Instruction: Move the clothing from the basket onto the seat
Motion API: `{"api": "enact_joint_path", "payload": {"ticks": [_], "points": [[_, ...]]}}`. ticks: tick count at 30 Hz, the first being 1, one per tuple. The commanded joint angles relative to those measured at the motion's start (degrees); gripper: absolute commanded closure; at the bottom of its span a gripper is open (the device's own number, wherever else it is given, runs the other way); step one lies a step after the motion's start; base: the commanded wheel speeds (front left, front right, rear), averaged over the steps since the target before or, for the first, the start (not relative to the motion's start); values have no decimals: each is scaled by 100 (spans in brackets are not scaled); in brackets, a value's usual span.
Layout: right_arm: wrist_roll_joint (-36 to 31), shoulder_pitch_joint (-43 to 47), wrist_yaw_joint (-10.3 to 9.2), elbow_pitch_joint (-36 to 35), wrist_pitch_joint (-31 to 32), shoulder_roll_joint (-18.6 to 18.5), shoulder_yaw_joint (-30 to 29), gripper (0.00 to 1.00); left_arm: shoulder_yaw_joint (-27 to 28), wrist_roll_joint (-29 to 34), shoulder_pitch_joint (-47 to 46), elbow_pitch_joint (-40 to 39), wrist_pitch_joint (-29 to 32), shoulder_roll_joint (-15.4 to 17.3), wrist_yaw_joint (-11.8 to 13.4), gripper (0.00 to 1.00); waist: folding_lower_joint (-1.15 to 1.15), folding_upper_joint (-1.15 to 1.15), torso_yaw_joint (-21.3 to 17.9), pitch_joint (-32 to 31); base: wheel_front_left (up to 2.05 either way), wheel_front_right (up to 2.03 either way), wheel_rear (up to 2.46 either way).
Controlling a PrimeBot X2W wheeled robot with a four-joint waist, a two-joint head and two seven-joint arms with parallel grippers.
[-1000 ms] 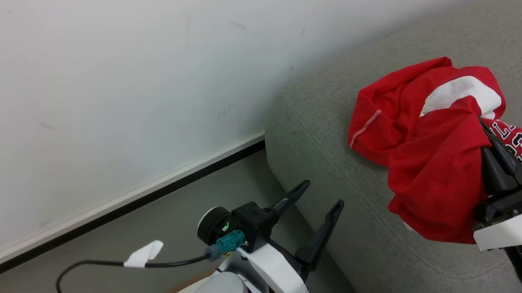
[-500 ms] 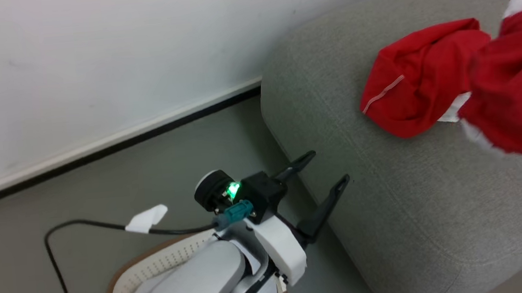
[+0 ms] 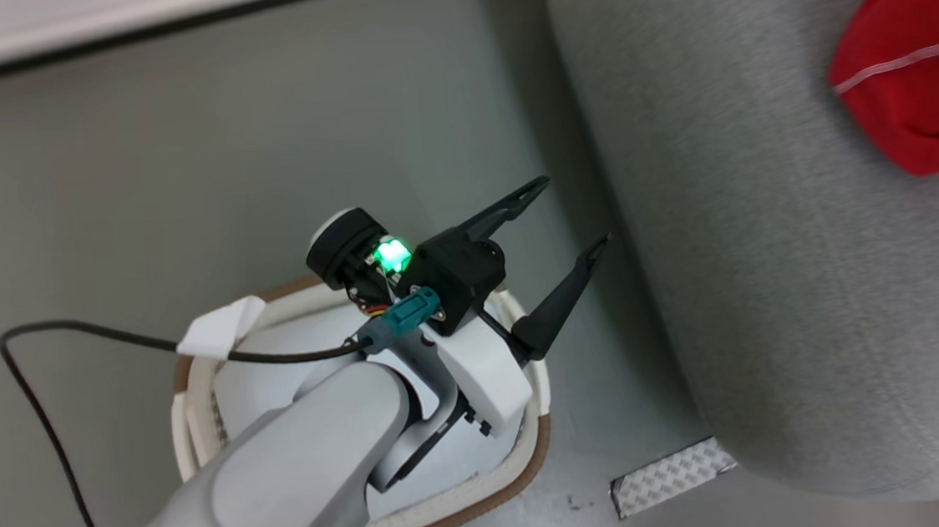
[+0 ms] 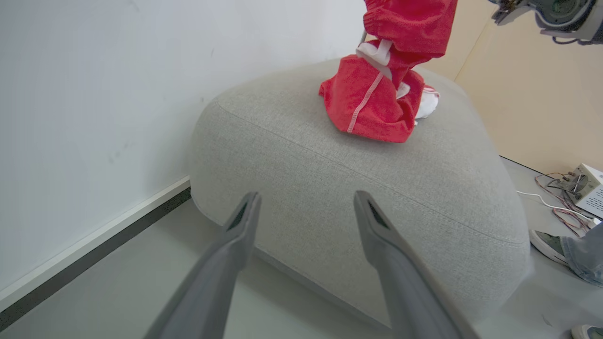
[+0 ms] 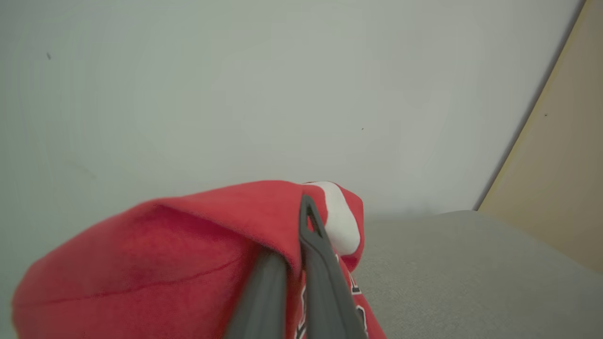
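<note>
The seat [image 3: 772,273], a big grey cushion, takes up the right of the head view. Red clothing [image 3: 918,102] with a white stitched hem lies on it at the right edge. In the left wrist view the clothing [image 4: 372,103] rests on the seat [image 4: 377,188] and rises out of the top edge. My right gripper [image 5: 301,221] is shut on a fold of the clothing [image 5: 165,263] above the seat [image 5: 471,273]. My left gripper [image 3: 574,212] stands open and empty over the basket [image 3: 455,507], beside the seat. Its fingers [image 4: 245,226] point at the seat's side.
A white wall with a dark skirting strip runs behind the seat. A black cable [image 3: 46,414] loops over the grey floor left of the basket. A ribbed metal plate [image 3: 670,474] lies by the seat's foot. A person's shoe [image 4: 546,242] and a small box with wires [image 4: 589,188] lie beyond the seat.
The head camera has tilted down, so the basket has come into view and the wall has slid up. My right gripper with the red clothing has left that view at the right.
</note>
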Motion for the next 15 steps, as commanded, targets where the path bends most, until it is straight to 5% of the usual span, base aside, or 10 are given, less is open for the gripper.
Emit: {"api": "enact_joint_path", "payload": {"ticks": [1,6,12,15], "points": [[-90,-150,-15,232,0,-82,65,100,24,36,-102,-47,-3,43,26,0,-2,0,341,467,0,0,0],[-121,-419,-15,1396,122,-213,693,100,32,50,-145,-37,-77,29,43,0,-2,0,470,509,0,0,0],[153,-593,-15,2291,1028,-319,1489,100,18,-51,-48,73,-193,-31,47,0,-2,0,531,344,0,0,0],[374,-629,-15,2355,1215,-366,1816,58,21,-87,-7,123,-257,-46,52,0,-2,0,541,231,0,0,0]]}}
